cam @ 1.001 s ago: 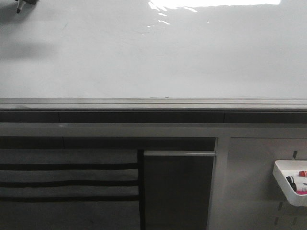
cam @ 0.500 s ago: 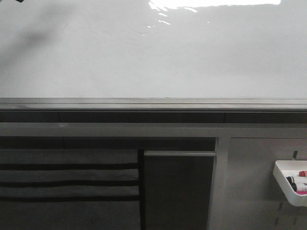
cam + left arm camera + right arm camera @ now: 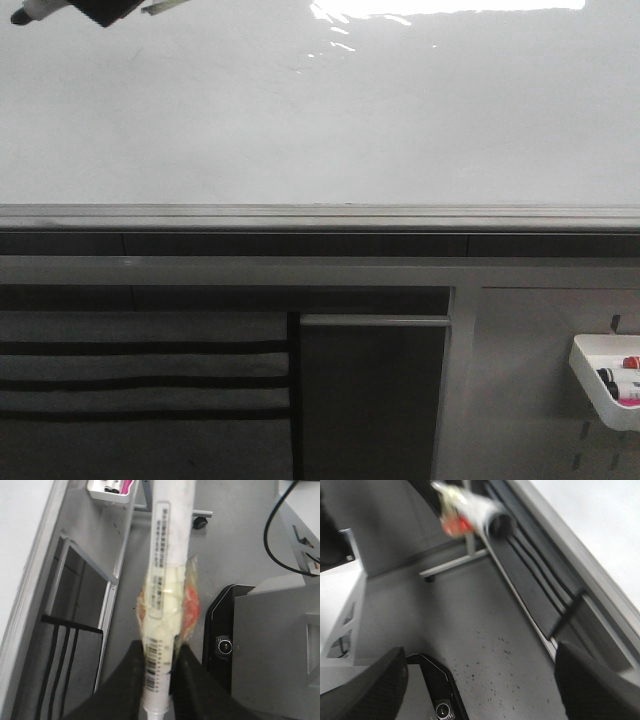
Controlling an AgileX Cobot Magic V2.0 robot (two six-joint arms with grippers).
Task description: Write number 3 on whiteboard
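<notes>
left gripper point(image 3: 159, 680): pinching white marker point(image 3: 167, 580), seen at upper left corner of front frame | whiteboard point(image 3: 400, 110): fills upper half of front frame, marker tip just before its top-left area | right gripper point(image 3: 480, 680): spread wide, holding nothing

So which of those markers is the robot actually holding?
The white marker pinched in the left gripper; the red- and black-capped ones lie untouched in the white tray.
</notes>
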